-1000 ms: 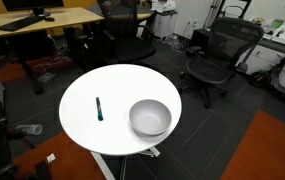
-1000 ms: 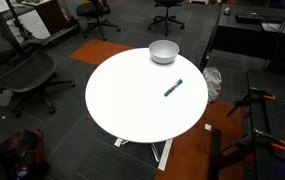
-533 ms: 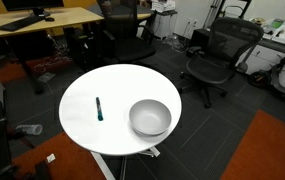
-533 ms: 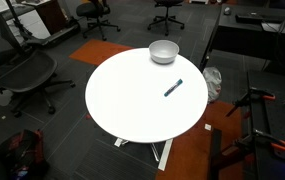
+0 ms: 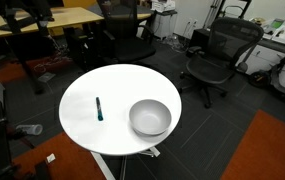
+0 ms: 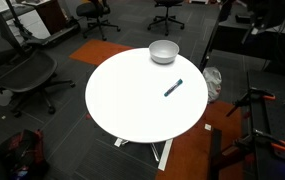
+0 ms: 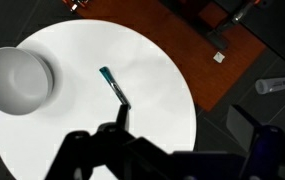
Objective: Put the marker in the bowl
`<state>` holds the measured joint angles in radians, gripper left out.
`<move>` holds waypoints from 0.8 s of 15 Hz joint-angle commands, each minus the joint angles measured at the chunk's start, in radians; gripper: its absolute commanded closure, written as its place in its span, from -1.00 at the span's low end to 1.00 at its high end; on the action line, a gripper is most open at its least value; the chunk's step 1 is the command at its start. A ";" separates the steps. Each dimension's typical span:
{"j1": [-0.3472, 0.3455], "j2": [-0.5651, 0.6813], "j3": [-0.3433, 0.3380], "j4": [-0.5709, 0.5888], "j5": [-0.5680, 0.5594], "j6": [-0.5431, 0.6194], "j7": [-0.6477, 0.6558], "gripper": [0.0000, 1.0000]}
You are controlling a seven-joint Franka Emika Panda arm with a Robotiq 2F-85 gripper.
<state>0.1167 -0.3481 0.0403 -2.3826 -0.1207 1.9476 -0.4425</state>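
The marker [image 5: 99, 109] is a short dark teal-and-black stick lying flat on the round white table [image 5: 107, 82]. The light-grey bowl [image 5: 150, 117] stands upright and empty near the table's edge, about a bowl's width from the marker. Both exterior views show them, with the marker [image 6: 173, 88] and the bowl [image 6: 163, 51] well apart. In the wrist view the marker [image 7: 113, 87] lies near the table's middle and the bowl [image 7: 16, 80] at the left. My gripper [image 7: 182, 128] hangs high above the table. Its dark fingers are spread wide and hold nothing.
Black office chairs [image 5: 217, 50] [image 6: 22, 70] stand around the table, and a wooden desk [image 5: 42, 18] stands behind it. Orange carpet [image 7: 197, 45] lies beside the table. A bottle [image 7: 274, 85] lies on the dark floor. A dark part of the arm [image 6: 267, 12] shows at the top edge.
A dark part of the arm has come into the top edge of both exterior views. The marker and the bowl have not moved.
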 commanded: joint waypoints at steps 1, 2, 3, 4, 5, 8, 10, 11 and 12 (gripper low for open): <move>0.002 0.067 -0.016 -0.023 -0.050 0.071 -0.070 -1.00; 0.000 0.090 -0.017 -0.030 -0.068 0.095 -0.083 -1.00; -0.003 0.109 -0.018 -0.033 -0.083 0.114 -0.092 -1.00; -0.005 0.131 -0.020 -0.036 -0.098 0.140 -0.108 -1.00; -0.008 0.152 -0.022 -0.037 -0.110 0.165 -0.120 -1.00; -0.021 0.210 -0.032 -0.050 -0.123 0.262 -0.166 -1.00; -0.034 0.249 -0.045 -0.060 -0.111 0.351 -0.203 -1.00; -0.041 0.271 -0.051 -0.064 -0.100 0.392 -0.222 -1.00; -0.048 0.291 -0.057 -0.063 -0.089 0.420 -0.240 -1.00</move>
<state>0.0932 -0.1020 -0.0033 -2.4363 -0.2295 2.2761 -0.6210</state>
